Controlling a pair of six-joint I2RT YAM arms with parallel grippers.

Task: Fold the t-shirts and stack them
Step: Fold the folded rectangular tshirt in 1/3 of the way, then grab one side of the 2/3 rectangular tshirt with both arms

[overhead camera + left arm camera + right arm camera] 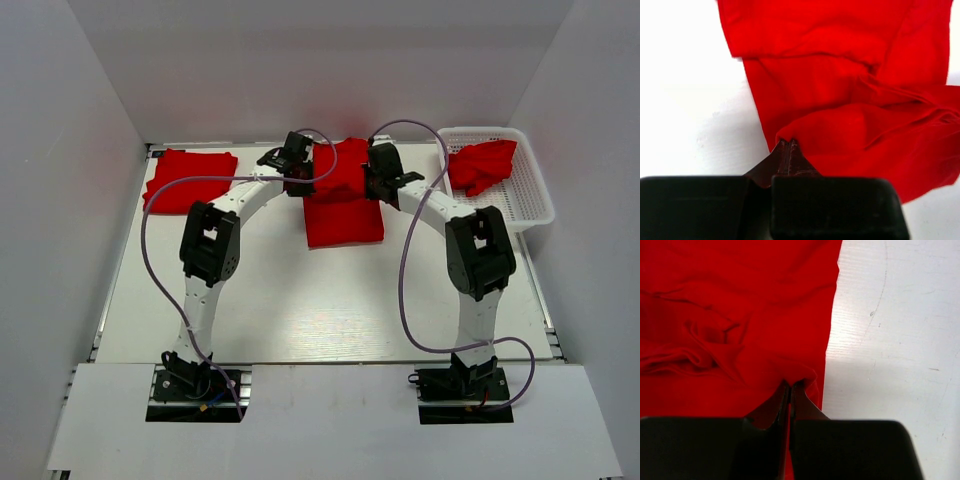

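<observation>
Maybe halfway: folded t-shirt (190, 178) lies well left of the mesh basket (522, 197), crumpled t-shirt (480, 165) inside it, left gripper (788, 143) and right gripper (790, 385) both pinched onto the middle t-shirt (343, 212), left of the basket.

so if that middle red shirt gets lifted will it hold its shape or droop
Probably floppy: the middle t-shirt is creased and bunched where the left hand and right hand pinch it, so it should sag between them. Likely light, as it looks like thin cloth. Its overlapping layers may slide apart.
</observation>
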